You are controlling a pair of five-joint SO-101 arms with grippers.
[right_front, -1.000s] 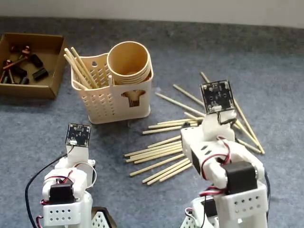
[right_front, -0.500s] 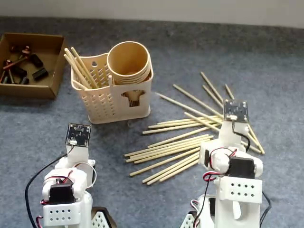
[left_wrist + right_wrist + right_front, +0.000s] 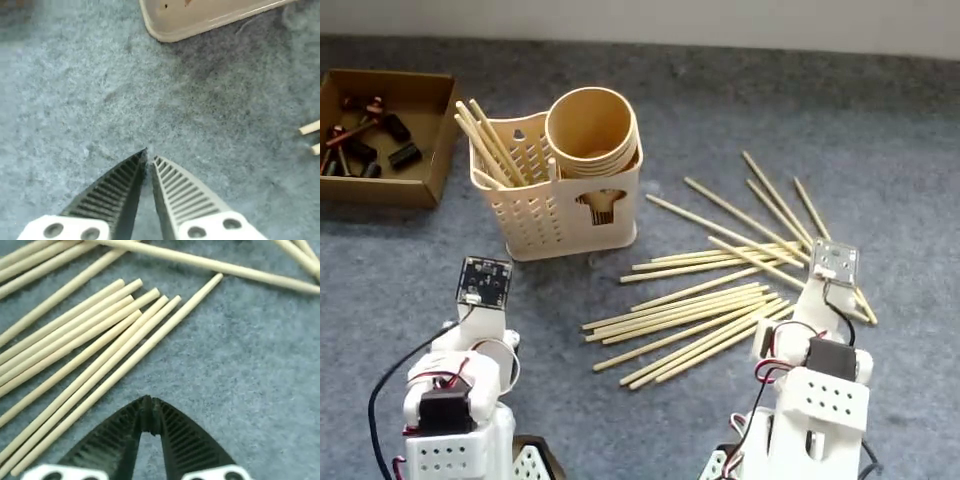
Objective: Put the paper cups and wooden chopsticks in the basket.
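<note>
A cream slotted basket (image 3: 558, 200) stands at the back left of the grey carpet, holding stacked paper cups (image 3: 592, 130) and a few chopsticks (image 3: 485, 140). Many loose wooden chopsticks (image 3: 700, 310) lie fanned out on the carpet to its right, seen up close as chopsticks (image 3: 85, 335) in the right wrist view. My right gripper (image 3: 150, 407) is shut and empty, its tips just short of the nearest chopsticks. My left gripper (image 3: 149, 159) is shut and empty over bare carpet, a short way in front of the basket's base (image 3: 200, 20).
A brown cardboard tray (image 3: 382, 135) with small dark and red parts sits at the back left beside the basket. Both arm bases (image 3: 450, 410) stand along the front edge. Bare carpet lies between the left arm and the basket.
The right arm has drawn back and lowered toward the front right, uncovering the chopsticks it stood over. The left arm has risen slightly.
</note>
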